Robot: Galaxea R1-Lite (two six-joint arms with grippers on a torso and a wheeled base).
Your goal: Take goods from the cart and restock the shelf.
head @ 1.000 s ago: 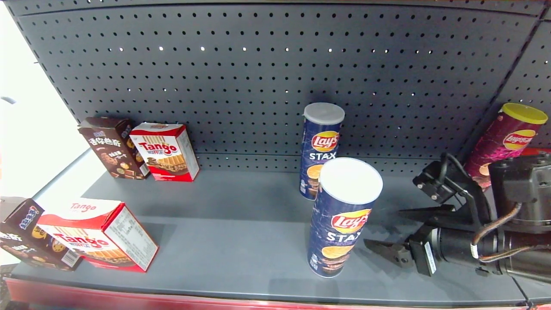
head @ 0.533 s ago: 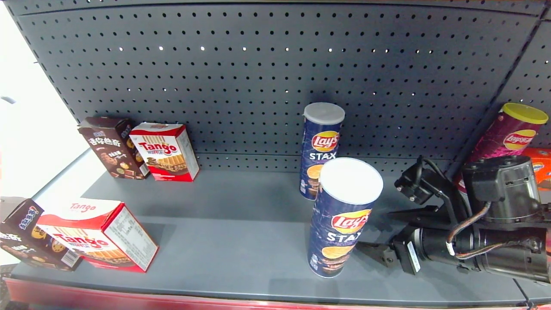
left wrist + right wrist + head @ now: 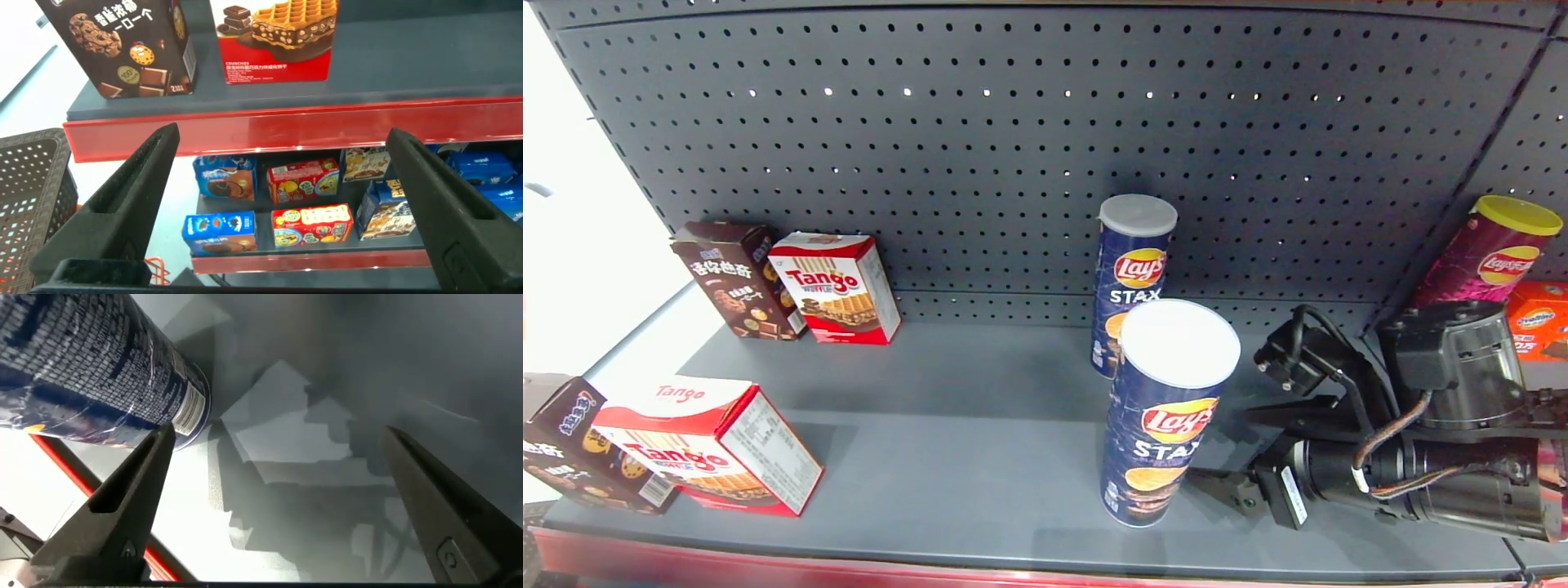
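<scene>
Fingers (image 3: 122, 514) of the right gripper (image 3: 1223, 447) are spread wide with nothing between them. They lie low over the shelf (image 3: 947, 457), just beside the front chip can (image 3: 1164, 416). That can is dark blue with a white lid and stands upright near the shelf's front edge. The right arm lies almost level, coming in from the right with its wrist pointing at the can's lower half. The right wrist view adds the can's base rim and fine print close to one fingertip; whether they touch cannot be told.

The left gripper (image 3: 278, 180) is also spread open and holds nothing, facing the red shelf edge (image 3: 286, 126). Its view takes in a cookie box (image 3: 114, 45), a waffle box (image 3: 274, 41), small packs (image 3: 302, 180) on a lower shelf and a dark mesh cart (image 3: 33, 188).

Farther back, a second blue can (image 3: 1134, 278) stands against the pegboard (image 3: 931, 147). A pink can (image 3: 1486, 257) leans at the far right.
</scene>
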